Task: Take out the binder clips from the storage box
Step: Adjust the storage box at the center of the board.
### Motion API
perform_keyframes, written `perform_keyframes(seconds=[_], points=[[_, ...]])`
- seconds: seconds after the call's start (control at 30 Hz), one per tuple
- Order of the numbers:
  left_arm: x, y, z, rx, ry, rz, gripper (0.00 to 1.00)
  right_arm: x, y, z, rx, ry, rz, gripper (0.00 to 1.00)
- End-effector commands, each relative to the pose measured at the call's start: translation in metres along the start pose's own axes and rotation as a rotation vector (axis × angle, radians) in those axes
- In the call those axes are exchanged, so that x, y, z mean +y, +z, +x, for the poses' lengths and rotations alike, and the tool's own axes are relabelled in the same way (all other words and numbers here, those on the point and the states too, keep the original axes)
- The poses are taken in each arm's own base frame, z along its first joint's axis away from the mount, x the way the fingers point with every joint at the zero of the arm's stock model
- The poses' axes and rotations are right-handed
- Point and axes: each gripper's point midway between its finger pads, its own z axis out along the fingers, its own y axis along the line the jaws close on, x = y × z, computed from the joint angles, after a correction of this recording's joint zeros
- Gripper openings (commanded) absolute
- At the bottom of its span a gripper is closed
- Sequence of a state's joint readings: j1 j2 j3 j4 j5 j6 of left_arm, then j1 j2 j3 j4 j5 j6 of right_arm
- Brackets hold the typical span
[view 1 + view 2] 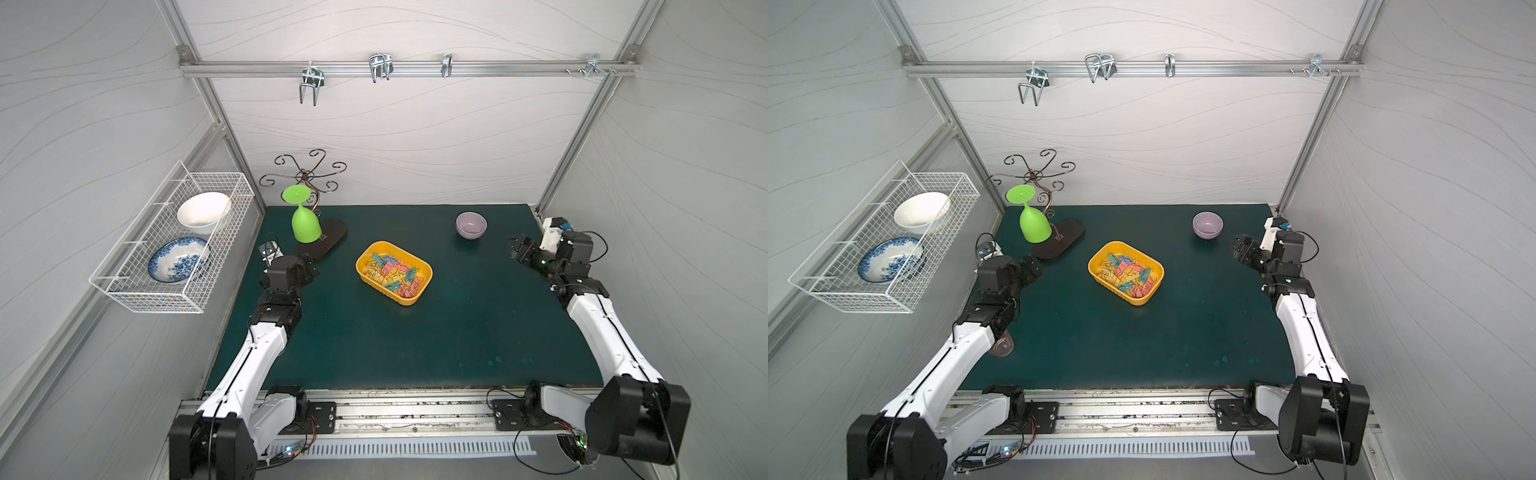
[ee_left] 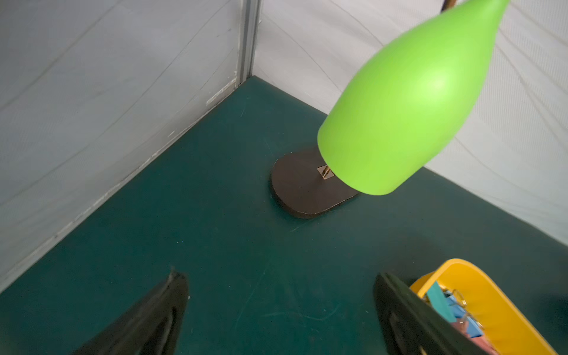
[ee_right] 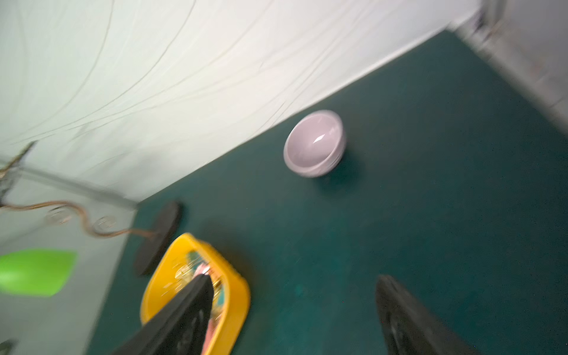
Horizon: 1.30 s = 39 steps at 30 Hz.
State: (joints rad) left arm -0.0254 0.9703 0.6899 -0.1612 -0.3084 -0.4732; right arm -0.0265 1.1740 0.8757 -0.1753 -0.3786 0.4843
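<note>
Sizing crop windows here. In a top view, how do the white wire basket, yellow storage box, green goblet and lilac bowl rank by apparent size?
1. white wire basket (wall-mounted higher, so nearness may flatter it)
2. storage box
3. green goblet
4. lilac bowl

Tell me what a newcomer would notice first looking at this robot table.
The yellow storage box in the middle of the dark green mat draws the eye, heaped with pastel binder clips. Next is the bright green goblet hanging upside down from a scrolled metal stand at the far left corner. A small lilac bowl sits alone toward the far right.
</note>
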Motion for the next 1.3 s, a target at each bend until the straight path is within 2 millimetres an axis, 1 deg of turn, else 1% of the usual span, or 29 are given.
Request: perform_keyframes(seconds=[0.0, 0.03, 0.07, 0.1, 0.13, 0.17, 0.23, 0.3, 0.37, 0.4, 0.47, 0.57, 0.73, 0.77, 0.8, 0.87, 0.9, 0.97, 1.03, 1.27], points=[[0.002, -0.025, 0.042, 0.249, -0.098, 0.038, 0.99, 0.030, 0.007, 0.098, 0.372, 0.182, -0.069, 0.79], [-0.007, -0.029, 0.047, 0.282, -0.101, 0.095, 0.99, 0.038, 0.010, 0.110, 0.396, 0.175, -0.058, 0.77], [-0.021, -0.034, 0.052, 0.317, -0.094, 0.182, 0.99, 0.045, 0.015, 0.121, 0.407, 0.170, -0.035, 0.74], [-0.033, -0.039, 0.057, 0.352, -0.083, 0.255, 0.99, 0.052, 0.019, 0.132, 0.421, 0.174, -0.023, 0.73], [-0.038, -0.042, 0.060, 0.376, -0.085, 0.286, 0.99, 0.064, 0.024, 0.142, 0.436, 0.169, -0.034, 0.72], [-0.043, -0.045, 0.065, 0.408, -0.096, 0.315, 0.99, 0.074, 0.030, 0.151, 0.448, 0.157, -0.042, 0.70], [-0.051, -0.047, 0.072, 0.458, -0.115, 0.355, 0.99, 0.083, 0.041, 0.164, 0.462, 0.159, -0.013, 0.66], [-0.057, -0.046, 0.082, 0.514, -0.138, 0.382, 0.98, 0.094, 0.054, 0.178, 0.478, 0.151, 0.011, 0.60], [-0.059, -0.044, 0.090, 0.555, -0.144, 0.395, 0.99, 0.097, 0.064, 0.186, 0.482, 0.142, 0.046, 0.57], [-0.061, -0.044, 0.094, 0.576, -0.145, 0.399, 0.98, 0.095, 0.068, 0.191, 0.485, 0.150, 0.073, 0.57], [-0.063, -0.044, 0.098, 0.606, -0.140, 0.408, 0.99, 0.093, 0.078, 0.195, 0.486, 0.166, 0.095, 0.56], [-0.066, -0.044, 0.101, 0.628, -0.123, 0.410, 0.98, 0.091, 0.093, 0.201, 0.496, 0.214, 0.110, 0.49], [-0.071, -0.043, 0.102, 0.653, -0.101, 0.415, 0.98, 0.097, 0.118, 0.204, 0.512, 0.233, 0.097, 0.47], [-0.071, -0.043, 0.103, 0.657, -0.099, 0.414, 0.99, 0.097, 0.123, 0.204, 0.517, 0.238, 0.099, 0.44], [-0.072, -0.043, 0.103, 0.660, -0.101, 0.414, 0.99, 0.098, 0.127, 0.205, 0.524, 0.238, 0.099, 0.43], [-0.072, -0.042, 0.105, 0.660, -0.099, 0.418, 0.98, 0.094, 0.134, 0.206, 0.526, 0.240, 0.120, 0.43], [-0.072, -0.042, 0.105, 0.657, -0.098, 0.418, 0.99, 0.091, 0.137, 0.208, 0.527, 0.249, 0.136, 0.41], [-0.074, -0.041, 0.105, 0.656, -0.092, 0.423, 0.98, 0.092, 0.142, 0.210, 0.540, 0.266, 0.130, 0.35], [-0.073, -0.040, 0.104, 0.655, -0.084, 0.411, 0.98, 0.092, 0.143, 0.209, 0.538, 0.261, 0.134, 0.34], [-0.075, -0.036, 0.103, 0.656, -0.093, 0.387, 0.98, 0.079, 0.137, 0.204, 0.536, 0.279, 0.170, 0.13]])
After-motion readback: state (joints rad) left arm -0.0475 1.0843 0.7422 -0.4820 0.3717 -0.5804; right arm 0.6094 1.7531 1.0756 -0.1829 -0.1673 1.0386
